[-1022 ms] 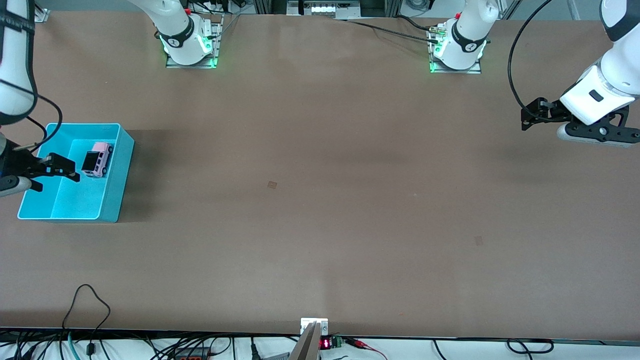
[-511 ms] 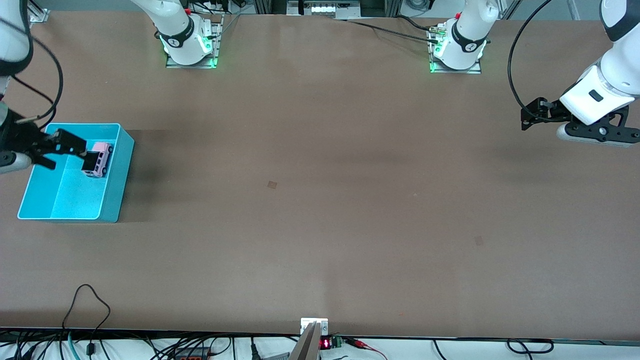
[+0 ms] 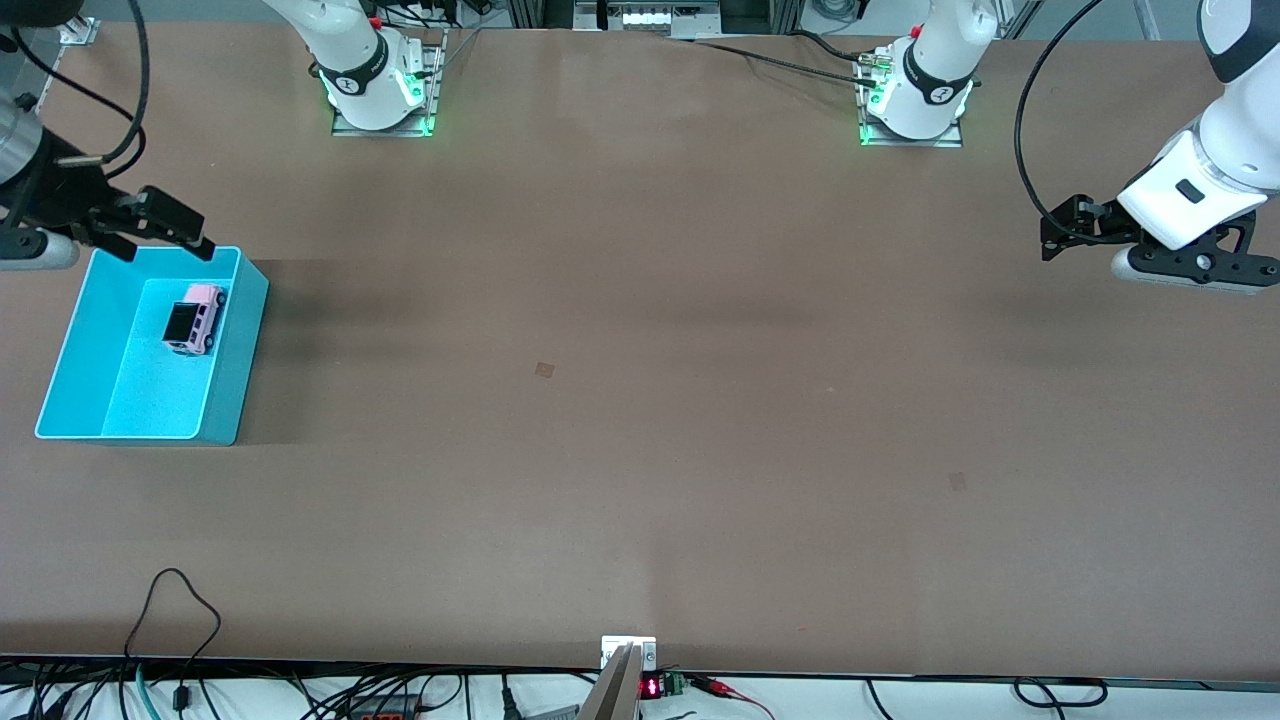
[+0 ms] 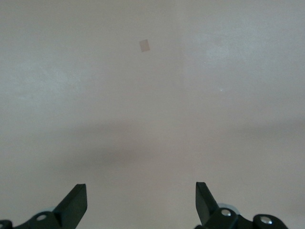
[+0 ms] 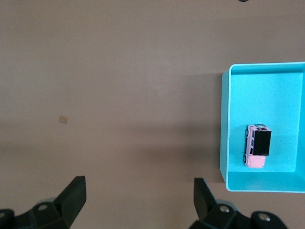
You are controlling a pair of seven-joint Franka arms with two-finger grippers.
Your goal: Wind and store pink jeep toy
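Looks essentially finished: pink jeep toy [image 3: 195, 318] upright inside the turquoise bin [image 3: 232, 400], right gripper [image 3: 150, 228] spread and empty high over the table beside the bin, left gripper [image 3: 1062, 232] waiting, spread, over bare counter [image 3: 640, 420].

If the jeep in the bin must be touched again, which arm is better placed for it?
Probably the right arm. The right gripper hangs open high up beside the turquoise bin, and the pink jeep toy sits inside. The left gripper, also open, waits over bare table at the left arm's end.
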